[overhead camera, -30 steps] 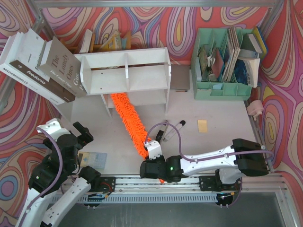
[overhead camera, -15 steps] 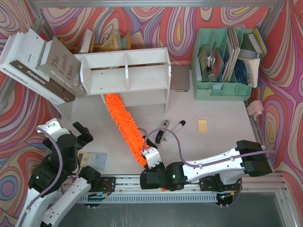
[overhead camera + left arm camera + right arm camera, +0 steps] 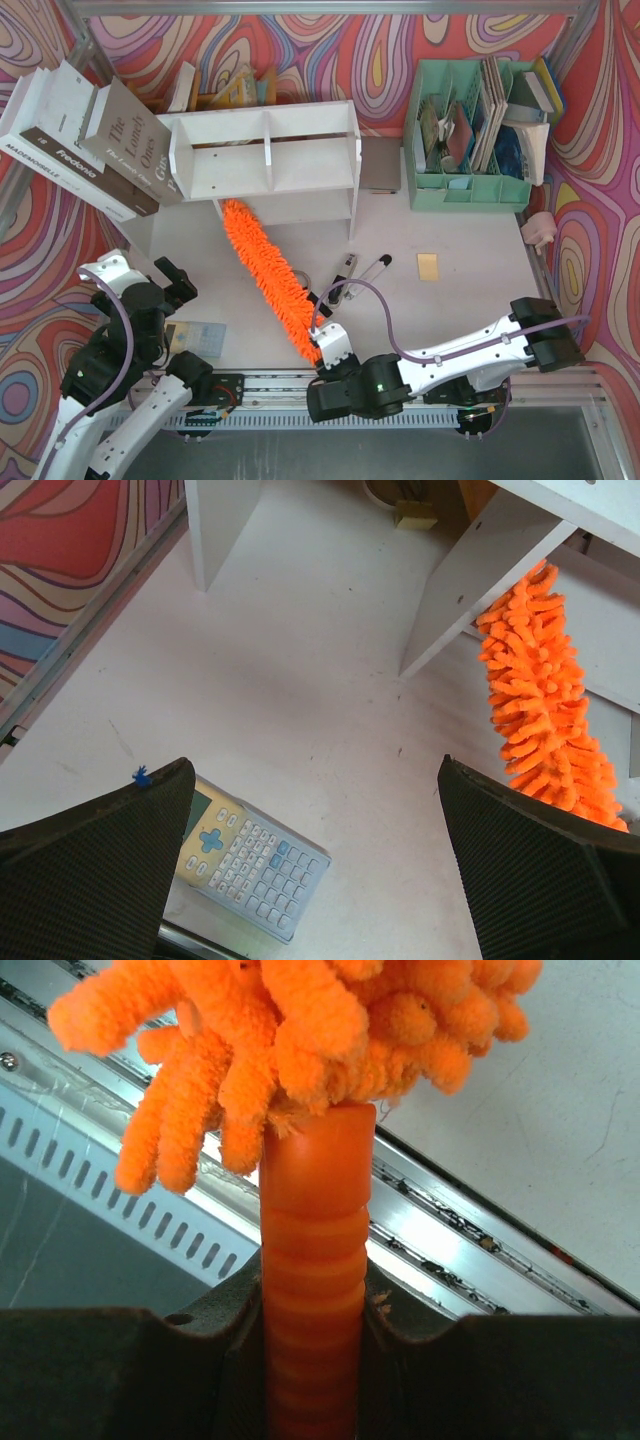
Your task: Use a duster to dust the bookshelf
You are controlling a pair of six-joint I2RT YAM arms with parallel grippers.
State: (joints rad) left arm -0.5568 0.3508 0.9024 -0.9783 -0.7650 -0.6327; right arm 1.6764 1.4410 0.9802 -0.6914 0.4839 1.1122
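Observation:
The white bookshelf point(image 3: 265, 160) stands at the back centre of the table. The orange fluffy duster point(image 3: 268, 270) lies slanted, its tip at the foot of the shelf's lower tier, left of the divider. My right gripper point(image 3: 325, 362) is at the near edge, shut on the duster's ribbed orange handle point(image 3: 310, 1260). In the left wrist view the duster point(image 3: 540, 710) hangs beside a white shelf leg point(image 3: 480, 580). My left gripper point(image 3: 320, 880) is open and empty above the table at the near left, over a calculator point(image 3: 245, 855).
Large books point(image 3: 85, 135) lean at the back left. A mint green organiser point(image 3: 470, 130) stands at the back right. Two pens point(image 3: 358, 272) and a yellow note point(image 3: 428, 266) lie mid-table. The calculator point(image 3: 195, 337) lies near left. A metal rail point(image 3: 400, 385) runs along the near edge.
My right gripper has pulled back toward the near edge with the duster. The duster's tip has slid out from under the shelf and swung left. The left arm has not moved.

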